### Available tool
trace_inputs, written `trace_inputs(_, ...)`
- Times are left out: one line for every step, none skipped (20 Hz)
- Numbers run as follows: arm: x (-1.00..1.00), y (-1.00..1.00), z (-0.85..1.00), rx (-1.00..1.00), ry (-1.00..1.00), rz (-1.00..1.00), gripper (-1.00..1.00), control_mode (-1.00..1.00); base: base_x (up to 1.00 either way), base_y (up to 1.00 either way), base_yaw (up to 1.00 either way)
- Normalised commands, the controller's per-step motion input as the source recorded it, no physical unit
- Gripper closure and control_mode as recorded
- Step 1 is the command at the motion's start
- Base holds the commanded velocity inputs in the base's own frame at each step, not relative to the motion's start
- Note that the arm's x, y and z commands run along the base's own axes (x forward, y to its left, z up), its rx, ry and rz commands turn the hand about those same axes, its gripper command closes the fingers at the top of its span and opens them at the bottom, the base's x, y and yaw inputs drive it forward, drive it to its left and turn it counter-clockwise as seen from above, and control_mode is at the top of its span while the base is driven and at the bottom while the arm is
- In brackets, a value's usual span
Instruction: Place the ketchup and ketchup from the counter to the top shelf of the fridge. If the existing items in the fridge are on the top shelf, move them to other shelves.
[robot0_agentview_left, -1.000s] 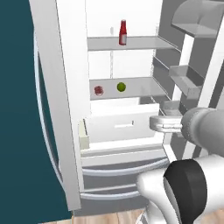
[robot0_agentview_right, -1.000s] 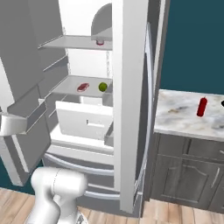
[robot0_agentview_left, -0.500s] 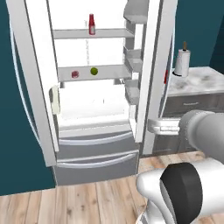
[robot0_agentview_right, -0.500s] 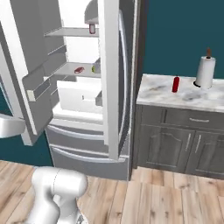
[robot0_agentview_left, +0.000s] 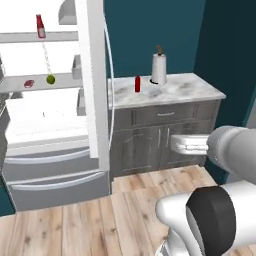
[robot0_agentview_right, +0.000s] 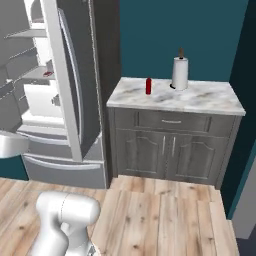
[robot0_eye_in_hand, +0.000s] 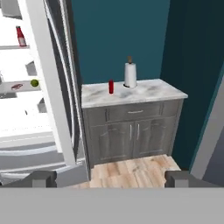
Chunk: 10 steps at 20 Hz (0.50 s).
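Observation:
One ketchup (robot0_agentview_left: 137, 84) (robot0_agentview_right: 148, 86) (robot0_eye_in_hand: 111, 86) stands on the counter (robot0_agentview_left: 185, 90) (robot0_agentview_right: 200, 100) (robot0_eye_in_hand: 148, 92), left of the paper-towel roll. The other ketchup (robot0_agentview_left: 40, 26) (robot0_eye_in_hand: 20, 36) stands on the top shelf (robot0_agentview_left: 60, 36) of the open fridge (robot0_agentview_left: 50, 175). On the shelf below lie a yellow-green fruit (robot0_agentview_left: 50, 79) (robot0_eye_in_hand: 34, 82) and a dark-red lump (robot0_agentview_left: 29, 83) (robot0_eye_in_hand: 16, 86) (robot0_agentview_right: 48, 74). My gripper (robot0_eye_in_hand: 110, 179) is open and empty, well back from the counter and facing it. The hand (robot0_agentview_left: 189, 144) hovers in front of the cabinets.
A paper-towel roll (robot0_agentview_left: 159, 67) (robot0_agentview_right: 180, 72) (robot0_eye_in_hand: 130, 75) stands at the back of the counter. The fridge's open right door (robot0_agentview_left: 97, 100) (robot0_agentview_right: 62, 90) juts out between fridge and cabinets. A dark teal wall (robot0_agentview_left: 225, 60) closes in the counter's right side. Wooden floor lies in front.
The base has swung right, so the whole picture has shifted from the fridge's inside to the counter. The gripper has stayed open and empty.

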Motion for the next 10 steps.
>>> trace_inputs(0.00,0.00,0.00,0.00,0.00,0.00,-1.00,1.00,0.22,-1.00,-0.03)
trace_inputs(0.00,0.00,0.00,0.00,0.00,0.00,-1.00,1.00,0.37,-1.00,0.00)
trace_inputs(0.00,0.00,0.00,0.00,0.00,0.00,-1.00,1.00,0.54,-1.00,0.00)
trace_inputs(0.00,0.00,0.00,0.00,0.00,0.00,-1.00,1.00,0.76,-0.80,0.00)
trace_inputs(0.00,0.00,0.00,0.00,0.00,0.00,-1.00,1.00,0.80,-0.74,0.00)
trace_inputs(0.00,0.00,0.00,0.00,0.00,0.00,-1.00,1.00,0.80,-0.74,0.00)
trace_inputs(0.00,0.00,0.00,0.00,0.00,0.00,-1.00,1.00,0.76,-0.51,0.00)
trace_inputs(0.00,0.00,0.00,0.00,0.00,0.00,-1.00,1.00,0.84,-0.40,0.00)
trace_inputs(0.00,0.00,0.00,0.00,0.00,0.00,-1.00,1.00,0.99,-0.24,0.00)
trace_inputs(0.00,0.00,0.00,0.00,0.00,0.00,-1.00,1.00,1.00,-0.14,0.00)
